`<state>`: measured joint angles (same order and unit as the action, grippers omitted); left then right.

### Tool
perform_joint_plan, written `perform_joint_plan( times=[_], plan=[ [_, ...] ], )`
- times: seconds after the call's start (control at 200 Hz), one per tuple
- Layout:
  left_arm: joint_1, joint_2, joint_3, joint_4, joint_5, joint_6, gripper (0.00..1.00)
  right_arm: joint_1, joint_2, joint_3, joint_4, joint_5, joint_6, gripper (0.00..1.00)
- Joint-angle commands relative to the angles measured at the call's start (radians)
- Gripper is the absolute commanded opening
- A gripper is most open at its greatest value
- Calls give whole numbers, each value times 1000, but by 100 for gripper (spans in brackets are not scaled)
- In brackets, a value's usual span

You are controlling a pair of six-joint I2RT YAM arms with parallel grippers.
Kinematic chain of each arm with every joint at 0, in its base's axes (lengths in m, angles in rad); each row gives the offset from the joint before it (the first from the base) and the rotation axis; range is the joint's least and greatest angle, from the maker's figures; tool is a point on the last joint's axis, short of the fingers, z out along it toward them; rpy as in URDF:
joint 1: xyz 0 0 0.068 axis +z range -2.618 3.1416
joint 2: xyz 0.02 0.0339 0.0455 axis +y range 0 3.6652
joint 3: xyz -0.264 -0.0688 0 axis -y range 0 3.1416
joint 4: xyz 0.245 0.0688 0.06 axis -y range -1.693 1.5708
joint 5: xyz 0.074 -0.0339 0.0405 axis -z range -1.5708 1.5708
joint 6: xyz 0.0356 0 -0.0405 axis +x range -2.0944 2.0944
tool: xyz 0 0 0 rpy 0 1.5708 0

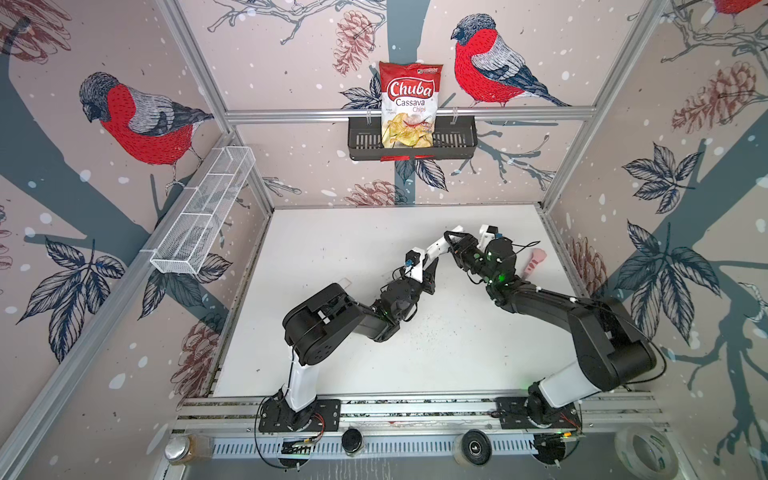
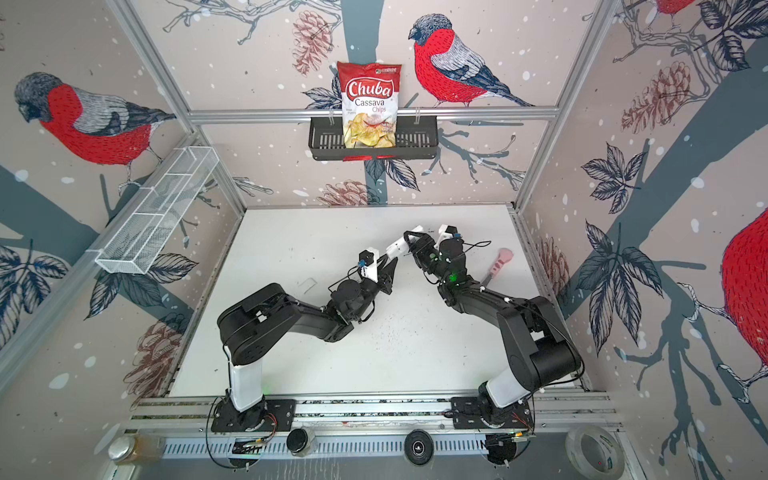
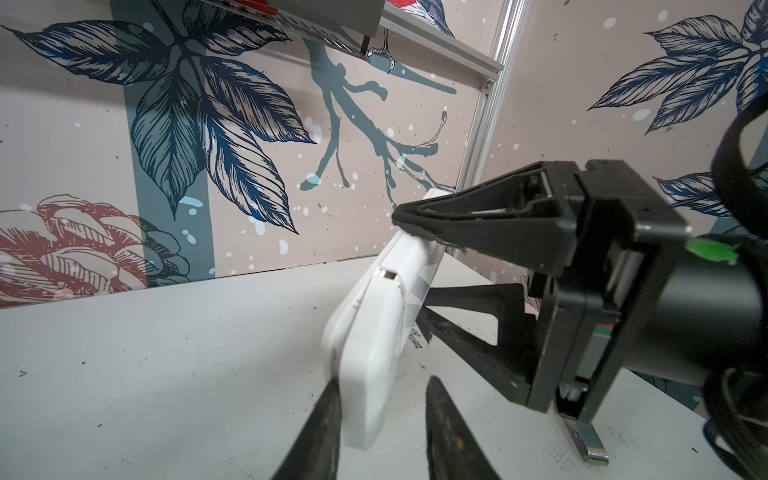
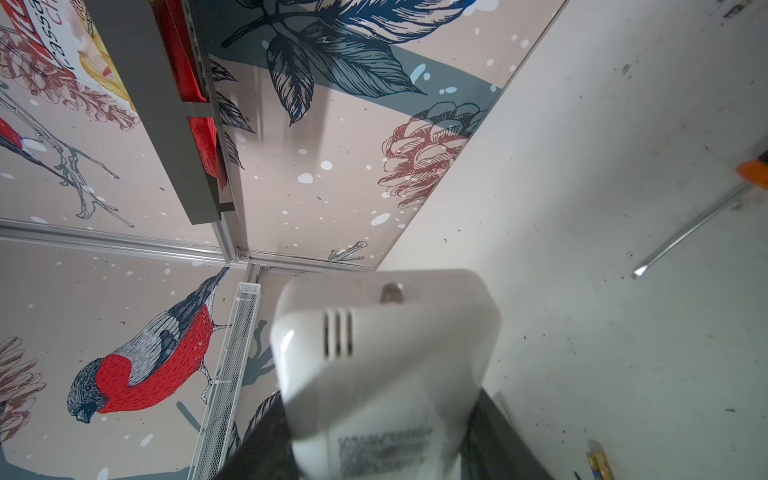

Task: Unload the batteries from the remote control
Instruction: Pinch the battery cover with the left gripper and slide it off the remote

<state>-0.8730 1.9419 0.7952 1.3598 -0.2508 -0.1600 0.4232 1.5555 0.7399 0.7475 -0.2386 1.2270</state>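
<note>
Remote control (image 4: 386,365): filling the right wrist view closest to the lens, hanging tilted above the desk (image 1: 332,249), its free end slanting down toward the left arm.
Right tool (image 3: 407,253): clenching the remote control across its upper half and carrying its whole weight.
Left tool (image 3: 382,384): straddling the remote control's lower end, closing. One finger (image 3: 328,415) is touching its edge, and its partner is standing off with a gap.
Batteries: I cannot tell whether any are sitting inside the remote control. Only a bare metal contact (image 4: 392,293) is showing at its end.
Loose cell (image 4: 598,463): what looks like a gold-banded one is lying on the desk below and beside the remote control, half cut off by the frame.
Screwdriver (image 4: 690,232): lying on the desk well apart from the remote control, on the right arm's side.
Risk, slipping: a left tool closing off-centre would be levering the smooth shell, likely twisting it in the right tool's pinch or dropping it.
Risk, rolling: any cell shaken out up here would probably be bouncing away across the desk.
Risk, collision: both tools are crowding the remote control's short length, so their fingers could be knocking together.
</note>
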Motion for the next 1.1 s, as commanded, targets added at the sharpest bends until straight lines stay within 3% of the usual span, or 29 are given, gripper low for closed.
perform_joint_plan(
  times=[0.0, 0.625, 0.66, 0.71, 1.096],
  plan=[
    [2, 3, 16, 35, 28, -14, 33, 3, 4, 13, 30, -9, -17, 32],
    [0, 17, 45, 7, 35, -6, 20, -6, 24, 29, 19, -14, -27, 32],
    [0, 17, 45, 6, 33, -5, 18, -6, 26, 30, 18, -15, -27, 32],
    [0, 17, 45, 4, 26, -7, 0, -6, 29, 30, 21, -15, -27, 32],
    [0, 6, 20, 18, 20, -23, 0, -24, 41, 27, 23, -22, -31, 32]
  ],
)
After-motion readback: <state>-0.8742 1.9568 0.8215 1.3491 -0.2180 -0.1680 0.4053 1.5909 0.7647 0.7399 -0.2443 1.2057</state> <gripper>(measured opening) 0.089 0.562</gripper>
